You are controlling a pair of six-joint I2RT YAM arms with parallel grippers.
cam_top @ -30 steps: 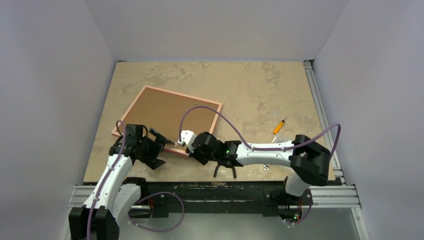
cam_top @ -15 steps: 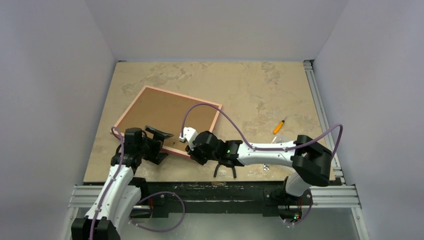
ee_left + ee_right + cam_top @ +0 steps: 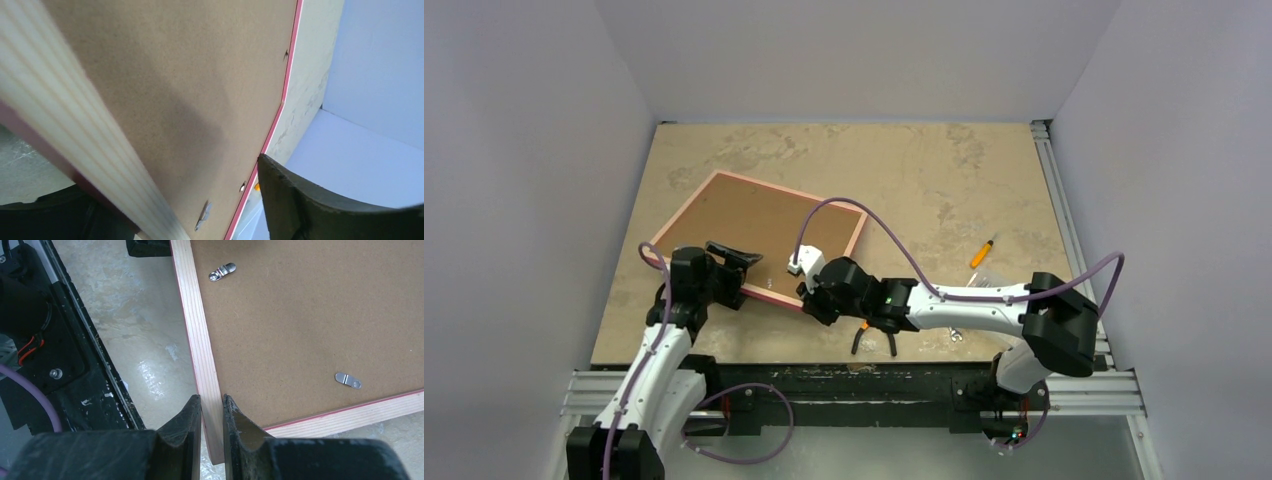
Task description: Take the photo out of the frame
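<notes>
The frame (image 3: 754,220) lies with its brown board side up on the left half of the table, pale edge all round. My right gripper (image 3: 809,292) is shut on the frame's near pale rail close to the corner, as the right wrist view shows (image 3: 212,405), with the rail between both fingers. My left gripper (image 3: 729,268) is open and straddles the same near edge further left. In the left wrist view the board (image 3: 175,75) and pale rail fill the space between the wide-apart fingers (image 3: 310,210). Small metal clips (image 3: 222,271) sit on the board. The photo is hidden.
An orange screwdriver (image 3: 982,252) lies right of centre. A small dark two-legged tool (image 3: 874,342) lies at the table's near edge under the right arm. A metal rail (image 3: 1064,220) runs along the right side, and white walls enclose the table.
My left gripper has swung up and forward from beside the frame's near edge to straddle it. My right gripper and the frame have shifted slightly away from me.
</notes>
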